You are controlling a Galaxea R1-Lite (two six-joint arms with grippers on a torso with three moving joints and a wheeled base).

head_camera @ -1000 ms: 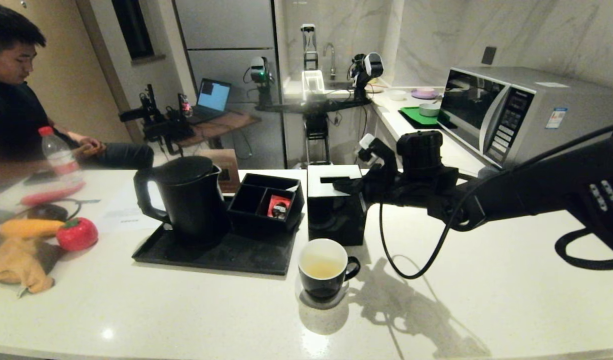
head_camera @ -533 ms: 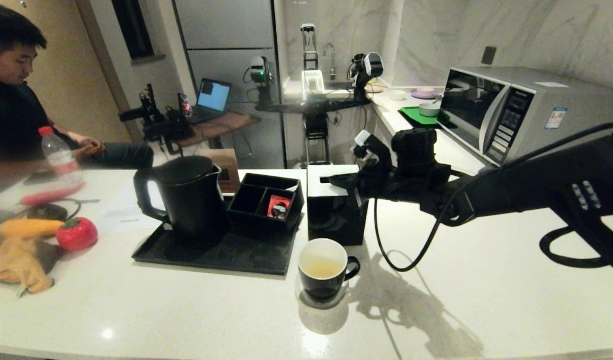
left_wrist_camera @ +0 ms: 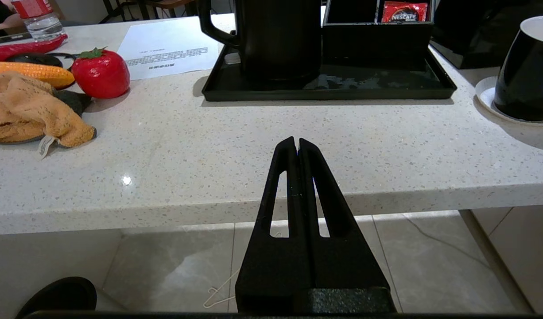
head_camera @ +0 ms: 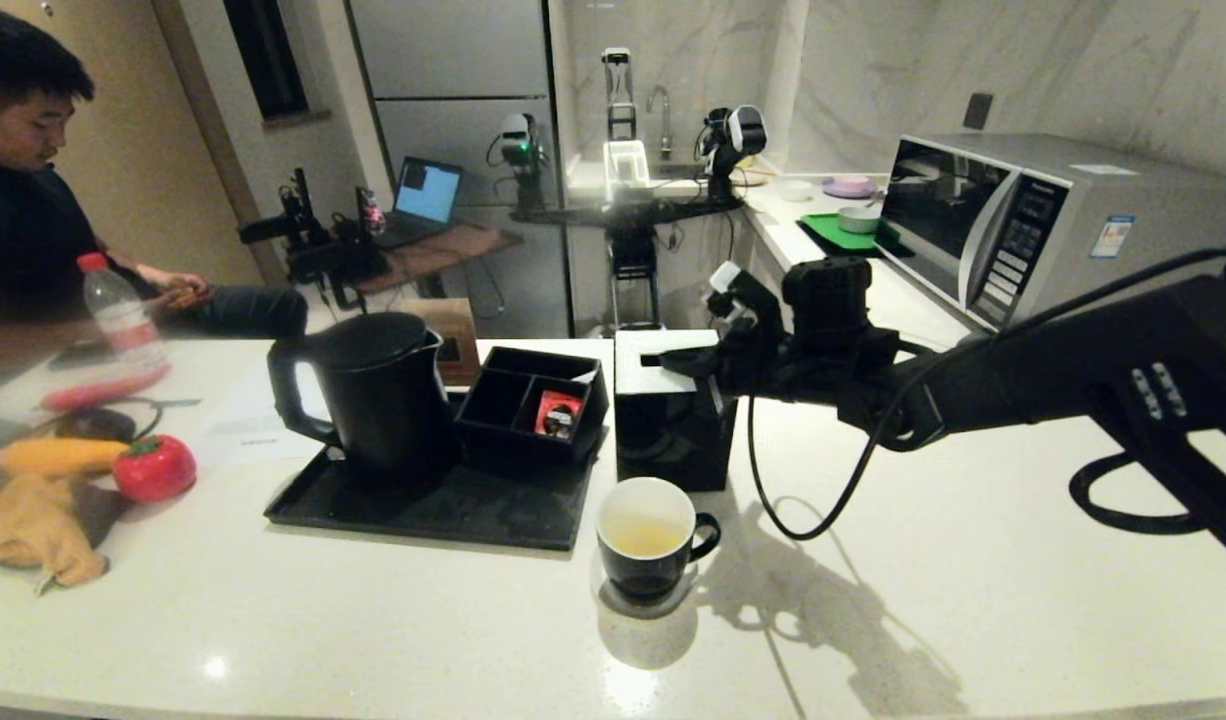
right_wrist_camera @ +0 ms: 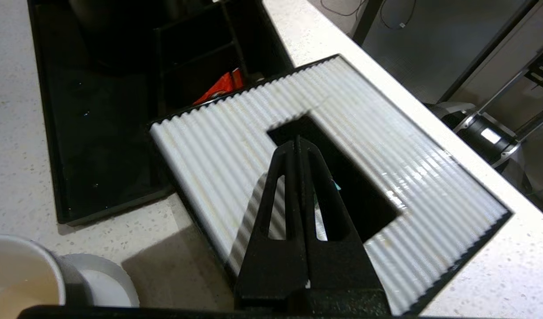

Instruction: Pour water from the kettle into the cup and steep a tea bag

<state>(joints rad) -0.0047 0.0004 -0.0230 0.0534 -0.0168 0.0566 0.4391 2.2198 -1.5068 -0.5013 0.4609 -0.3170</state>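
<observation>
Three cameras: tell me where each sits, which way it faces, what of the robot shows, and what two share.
Head view: high, looking down on the counter; the right arm reaches over the slotted box.
Left wrist view: just off the counter edge and above it, facing the kettle; shut left gripper shows.
Right wrist view: above the box, looking down at its slot; shut right gripper shows.
All three share the cup, with yellowish water inside.

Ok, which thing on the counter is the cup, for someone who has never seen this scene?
Start at the flat black tray on the white stone counter. Just off its front right corner stands a glossy black mug with a white interior, holding pale yellowish liquid. Unlike the tall matte black kettle, it is small and open-topped.
</observation>
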